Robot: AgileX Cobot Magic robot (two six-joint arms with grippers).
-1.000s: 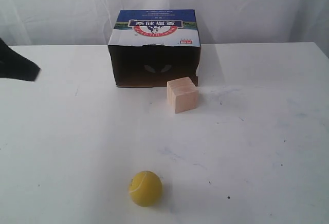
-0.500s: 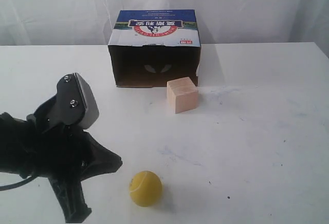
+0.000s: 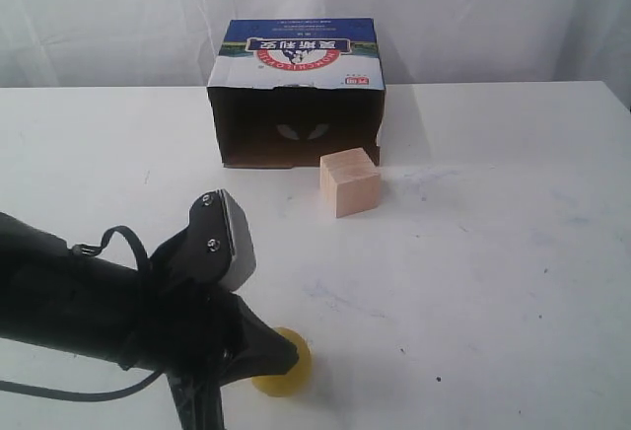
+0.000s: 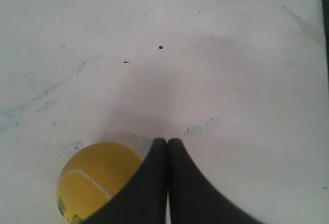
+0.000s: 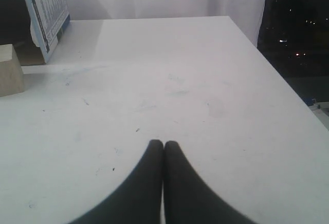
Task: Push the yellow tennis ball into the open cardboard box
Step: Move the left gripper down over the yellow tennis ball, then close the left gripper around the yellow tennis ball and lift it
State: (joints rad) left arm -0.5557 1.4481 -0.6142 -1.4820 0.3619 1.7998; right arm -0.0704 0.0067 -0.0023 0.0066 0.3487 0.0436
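The yellow tennis ball (image 3: 294, 375) lies near the table's front edge, half hidden behind my left gripper (image 3: 286, 355). In the left wrist view the ball (image 4: 95, 180) sits right beside the shut fingers; the left gripper (image 4: 167, 142) holds nothing. The open cardboard box (image 3: 296, 105) stands at the back centre, its dark opening facing forward and its blue-and-white panel on top. My right gripper (image 5: 163, 143) is shut and empty over bare table; the box (image 5: 46, 8) shows at the far edge of its view. The exterior view does not show the right gripper.
A pale wooden cube (image 3: 349, 182) stands just in front of the box's right corner, also in the right wrist view as the cube (image 5: 10, 70). The white table (image 3: 493, 252) has a drop-off edge on the right. A white curtain hangs behind.
My left arm has swept in from the left and down toward the front, its shut fingers now near the ball but still higher than it. The ball, box and cube have not visibly shifted.
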